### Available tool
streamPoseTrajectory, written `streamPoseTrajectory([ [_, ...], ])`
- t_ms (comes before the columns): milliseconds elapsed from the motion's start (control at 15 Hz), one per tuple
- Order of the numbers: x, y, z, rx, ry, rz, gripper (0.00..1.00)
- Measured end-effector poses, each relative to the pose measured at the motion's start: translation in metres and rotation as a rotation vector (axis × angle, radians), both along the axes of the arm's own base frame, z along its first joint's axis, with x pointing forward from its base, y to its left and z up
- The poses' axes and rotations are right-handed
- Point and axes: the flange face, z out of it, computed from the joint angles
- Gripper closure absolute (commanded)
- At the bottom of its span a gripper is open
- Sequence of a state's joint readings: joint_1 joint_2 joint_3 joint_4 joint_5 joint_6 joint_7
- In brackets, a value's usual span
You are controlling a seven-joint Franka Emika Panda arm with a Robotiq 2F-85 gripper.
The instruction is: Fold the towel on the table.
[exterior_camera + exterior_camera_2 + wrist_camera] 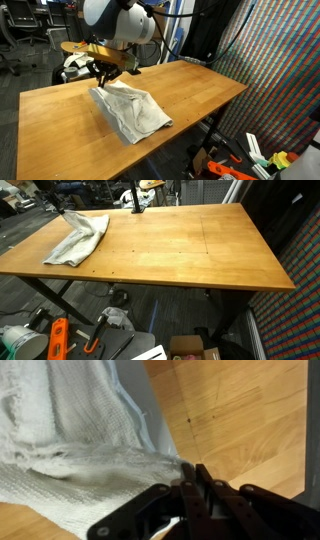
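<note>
The towel (132, 112) is an off-white cloth lying crumpled at the near-left part of the wooden table (205, 88). In both exterior views one corner of it is pulled up toward my gripper (104, 73). The other outside camera shows the towel (78, 240) bunched at the table's (190, 250) far left, with the gripper (63, 214) at its upper end. In the wrist view my gripper (189, 477) is shut, its black fingers pressed together on the edge of the towel (70, 430), which hangs to the left over the tabletop (240, 410).
A round wooden stool (78, 47) and a white-and-dark cloth bundle (75, 66) stand behind the table's left end. A colourful mesh curtain (285, 70) hangs at the right. In front of the table lie an orange tool (57, 340) and a cardboard box (195, 348).
</note>
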State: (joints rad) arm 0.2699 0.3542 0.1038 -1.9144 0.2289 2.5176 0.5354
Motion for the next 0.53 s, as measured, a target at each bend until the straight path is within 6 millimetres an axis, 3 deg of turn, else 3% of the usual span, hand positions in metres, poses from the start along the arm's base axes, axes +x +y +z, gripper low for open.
streamPoseTrajectory([
  [267, 0.004, 0.027, 0.008, 0.017, 0.01, -0.167, 0.89],
  [533, 0.034, 0.022, 0.007, 0.036, 0.017, -0.325, 0.9],
])
